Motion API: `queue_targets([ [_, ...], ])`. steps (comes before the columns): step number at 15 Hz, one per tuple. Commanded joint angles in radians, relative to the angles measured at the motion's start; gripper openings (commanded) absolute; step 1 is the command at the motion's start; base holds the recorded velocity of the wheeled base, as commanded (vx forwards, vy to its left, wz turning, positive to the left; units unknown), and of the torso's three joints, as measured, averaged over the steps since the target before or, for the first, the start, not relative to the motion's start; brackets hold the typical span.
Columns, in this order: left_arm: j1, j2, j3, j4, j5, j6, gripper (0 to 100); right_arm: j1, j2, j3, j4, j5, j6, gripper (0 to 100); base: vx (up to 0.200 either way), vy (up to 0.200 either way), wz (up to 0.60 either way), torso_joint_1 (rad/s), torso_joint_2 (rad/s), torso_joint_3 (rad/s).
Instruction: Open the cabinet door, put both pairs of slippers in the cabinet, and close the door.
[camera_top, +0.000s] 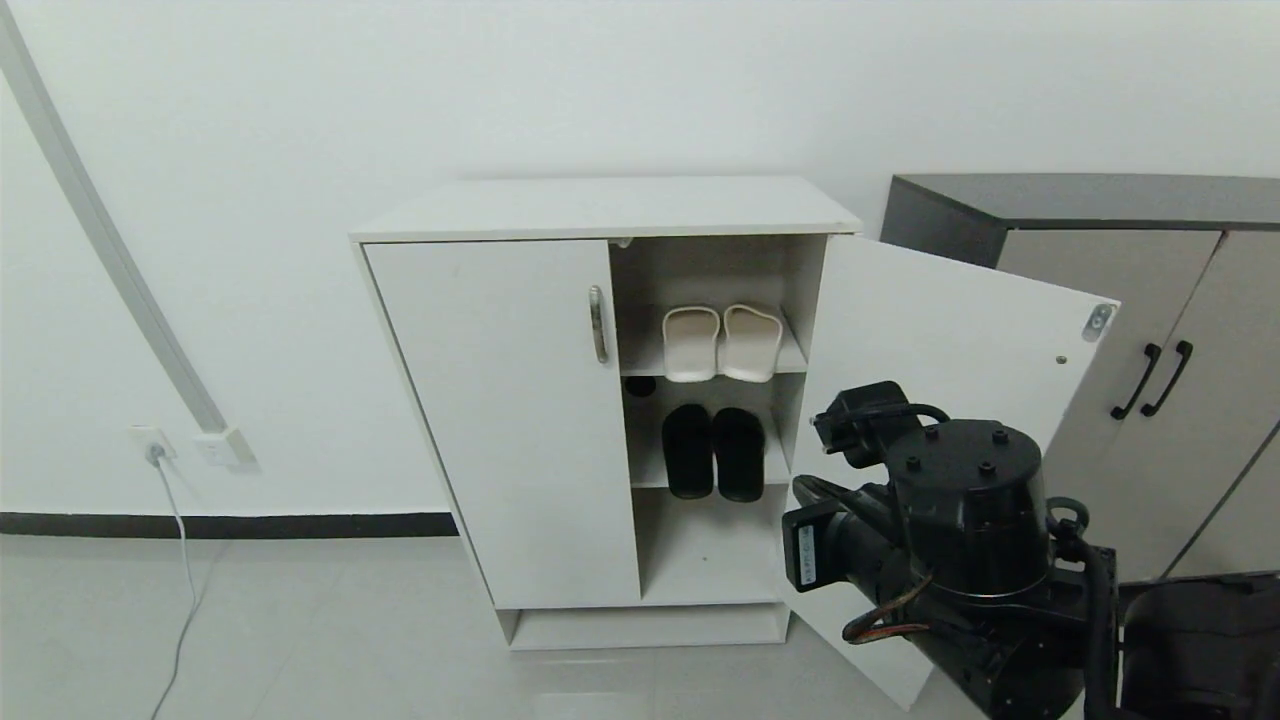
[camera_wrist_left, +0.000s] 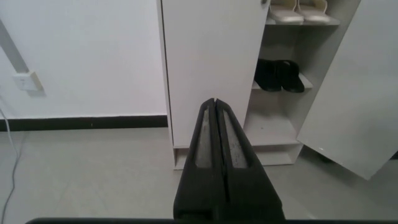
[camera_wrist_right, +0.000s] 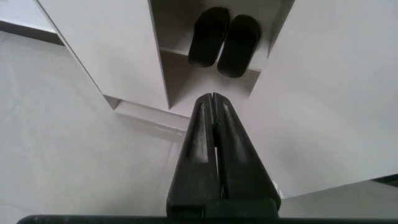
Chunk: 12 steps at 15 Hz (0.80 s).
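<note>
Black slippers (camera_wrist_right: 224, 38) sit inside the open cabinet (camera_top: 600, 208), just beyond the right hand (camera_wrist_right: 213, 98), which is pinched shut and empty, like the left hand (camera_wrist_left: 214, 102).

The head camera looks down on the cabinet (camera_top: 500, 420) from farther back; both wrist cameras, lower and nearer, share its black slippers (camera_top: 712, 452).

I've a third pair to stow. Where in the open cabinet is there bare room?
The bottom compartment, under the shelf of black slippers, is bare, bordered by the closed left door and the open right door. The white wooden cabinet's flat top is bare too. The upper shelf is crowded by the cream slippers, the middle by the black pair.
</note>
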Motion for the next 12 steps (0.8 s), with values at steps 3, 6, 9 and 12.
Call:
queue_targets([
  [3, 0.000, 0.000, 0.000, 0.000, 0.000, -0.001, 0, 0.000, 0.003, 0.002, -0.001, 0.000, 0.000, 0, 0.000, 0.000, 0.00, 0.129, -0.46, -0.333],
  [6, 0.000, 0.000, 0.000, 0.000, 0.000, -0.001, 0, 0.000, 0.003, 0.007, -0.001, 0.000, 0.000, 0, 0.000, 0.000, 0.00, 0.157, -0.48, -0.326],
  [9, 0.000, 0.000, 0.000, 0.000, 0.000, -0.001, 0, 0.001, 0.002, 0.008, -0.001, 0.000, 0.000, 0, 0.000, 0.000, 0.00, 0.172, -0.49, -0.321],
  [12, 0.000, 0.000, 0.000, 0.000, 0.000, -0.001, 0, 0.001, 0.003, 0.008, -0.001, 0.000, 0.000, 0, 0.000, 0.000, 0.00, 0.188, -0.51, -0.317],
])
